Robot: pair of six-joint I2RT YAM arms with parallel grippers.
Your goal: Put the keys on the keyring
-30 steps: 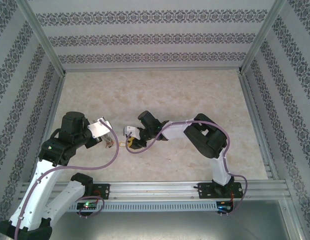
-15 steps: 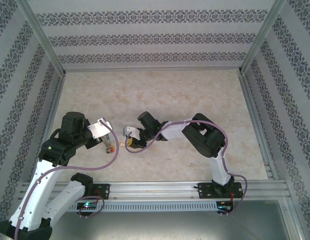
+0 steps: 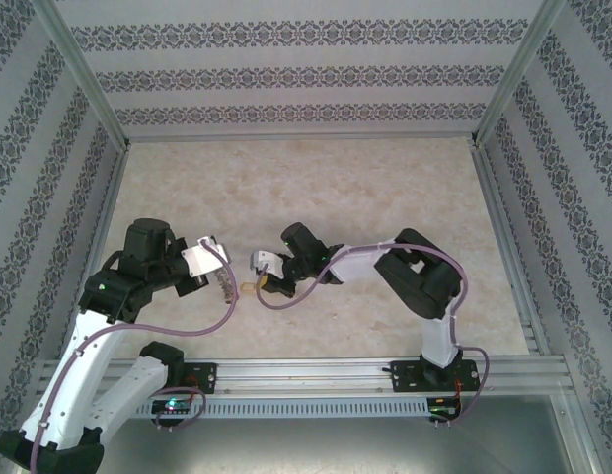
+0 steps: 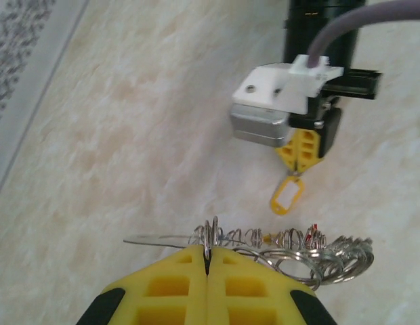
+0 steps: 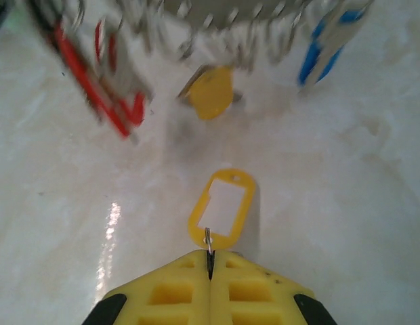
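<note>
- Beige marbled bench (image 3: 385, 188) lies under both arms.
- Left gripper (image 4: 207, 261) is clamped tight on thin grey metal keyring (image 4: 159, 238), held above the bench.
- Right gripper (image 5: 208, 263) is pinched on yellow-tagged key (image 5: 221, 210), near the keyring but apart from it.
- Red-tagged keys (image 5: 118, 101) and blue-tagged key (image 5: 318, 47) are bunched at the keyring, blurred.

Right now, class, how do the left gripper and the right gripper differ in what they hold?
The left gripper pinches a bunch of metal rings; the right gripper pinches one yellow tag by its small ring. The left gripper's load spreads wide; the right gripper's is single. Both are shut on thin metal.
</note>
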